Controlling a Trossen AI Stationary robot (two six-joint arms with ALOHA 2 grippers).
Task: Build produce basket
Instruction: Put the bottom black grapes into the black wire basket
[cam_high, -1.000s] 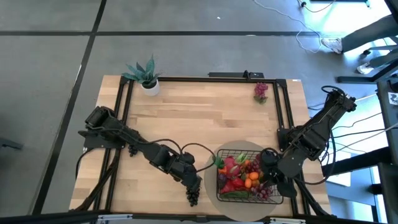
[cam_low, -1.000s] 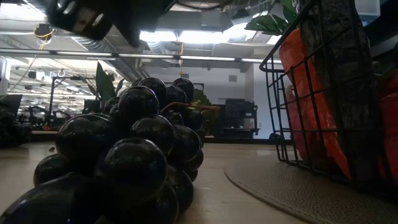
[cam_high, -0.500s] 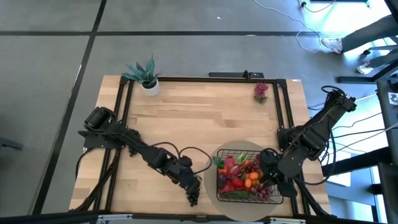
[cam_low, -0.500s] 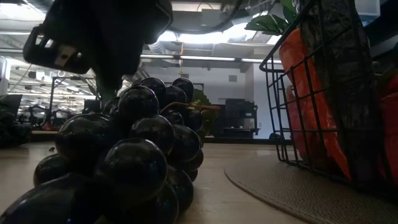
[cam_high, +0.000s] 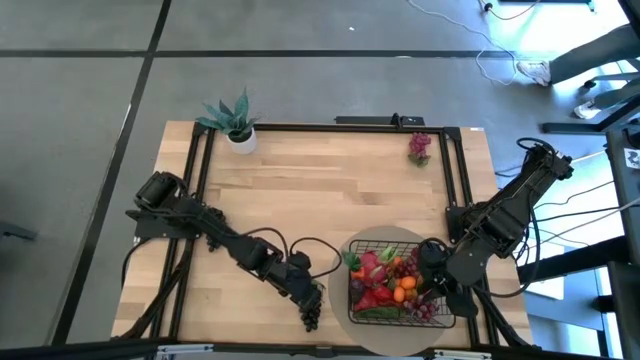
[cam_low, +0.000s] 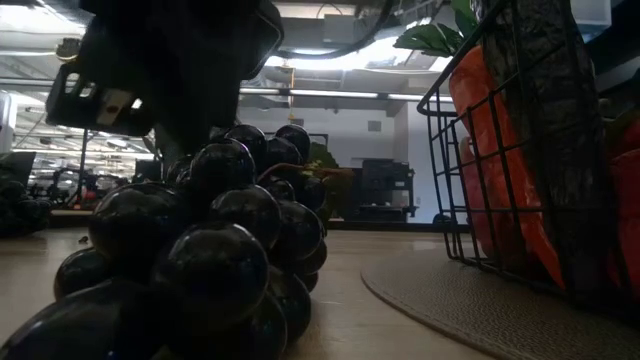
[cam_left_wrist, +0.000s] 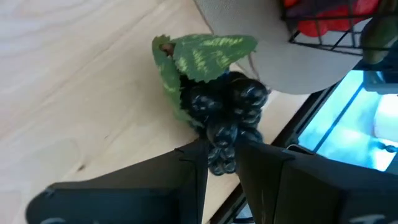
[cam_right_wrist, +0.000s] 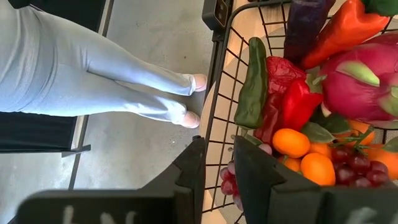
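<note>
Overhead, a light wooden table (cam_high: 330, 190) with a black frame rail is seen on a grey floor marked by dark lines. The basket (cam_high: 395, 285), black wire mesh, is set on a round beige mat (cam_high: 385, 245) near the table's front edge, right of centre, and is packed with produce (cam_high: 390, 280): dragon fruit, tangerines, red peppers, a green chili, red grapes. A dark grape bunch (cam_high: 311, 316) with a green leaf is lying on the bare wood just left of the mat, close to the front edge. The left gripper (cam_high: 312, 303) is lowered over that bunch; in the left wrist view its fingers (cam_left_wrist: 196, 168) are seen narrowly parted with the grapes still below them. The right gripper (cam_high: 447, 297) is parked at the basket's right front corner, its jaws a little apart above the wire rim. A purple grape bunch (cam_high: 419, 147) is left at the far right of the table, a potted plant (cam_high: 233, 120) at the far left corner. A person's legs (cam_right_wrist: 106, 74) in light trousers are visible beyond the table. Ceiling lights and office gear fill the low view's background.
</note>
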